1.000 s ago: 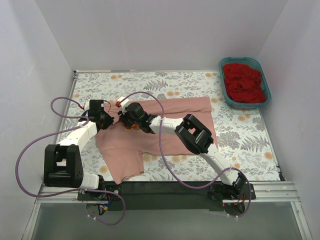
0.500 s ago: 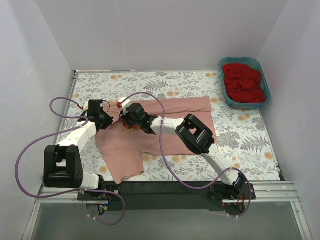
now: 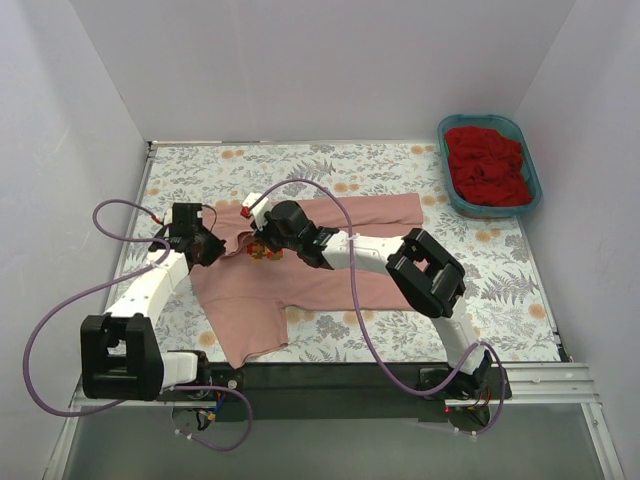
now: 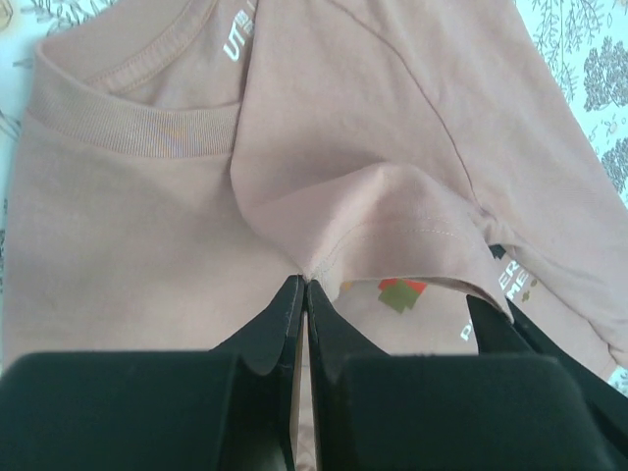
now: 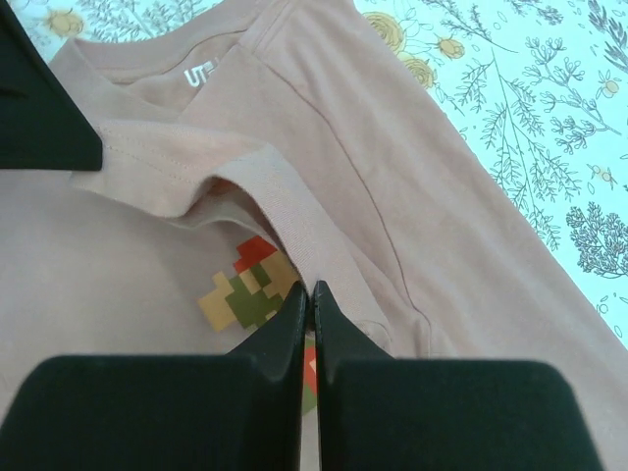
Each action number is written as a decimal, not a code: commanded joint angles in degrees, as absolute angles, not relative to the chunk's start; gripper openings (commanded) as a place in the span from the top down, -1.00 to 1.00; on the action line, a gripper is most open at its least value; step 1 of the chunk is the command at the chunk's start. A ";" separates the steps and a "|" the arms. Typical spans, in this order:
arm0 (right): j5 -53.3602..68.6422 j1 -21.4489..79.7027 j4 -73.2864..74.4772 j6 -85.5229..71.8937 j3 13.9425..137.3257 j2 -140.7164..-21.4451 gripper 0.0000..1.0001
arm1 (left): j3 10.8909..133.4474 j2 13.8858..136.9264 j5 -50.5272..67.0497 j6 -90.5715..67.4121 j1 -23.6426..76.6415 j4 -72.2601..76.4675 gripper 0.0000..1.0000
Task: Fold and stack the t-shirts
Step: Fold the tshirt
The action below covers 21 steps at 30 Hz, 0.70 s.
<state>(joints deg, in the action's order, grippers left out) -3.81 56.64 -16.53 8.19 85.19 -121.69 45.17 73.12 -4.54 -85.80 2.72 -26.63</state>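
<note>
One floral cloth: covers the table as work surface. One salmon-pink t-shirt: spread at centre, front up. One teal tub, far right corner: holds the red t-shirt (likely next). The left gripper and right gripper: each clamped on a raised pink edge near the collar, seemingly to carry a fold across.

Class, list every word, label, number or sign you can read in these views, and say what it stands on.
"UT": white print inside the collar of the pink t-shirt; the rest is cut off by a fold.
White chest lettering beside the pixel graphic: mostly covered by cloth, unreadable.
Red t-shirt: no text visible.
</note>
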 commanded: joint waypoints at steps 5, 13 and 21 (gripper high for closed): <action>1.67 56.87 -11.87 13.62 82.71 -118.48 0.97 | 44.83 66.71 -1.76 -87.01 2.29 -34.18 1.00; 5.45 56.87 -7.39 15.03 81.56 -116.46 0.97 | 41.58 65.65 -2.45 -87.28 2.29 -36.74 1.00; 8.70 57.22 -2.03 14.24 81.48 -115.93 0.97 | 40.96 68.20 -4.13 -87.27 2.20 -37.00 1.00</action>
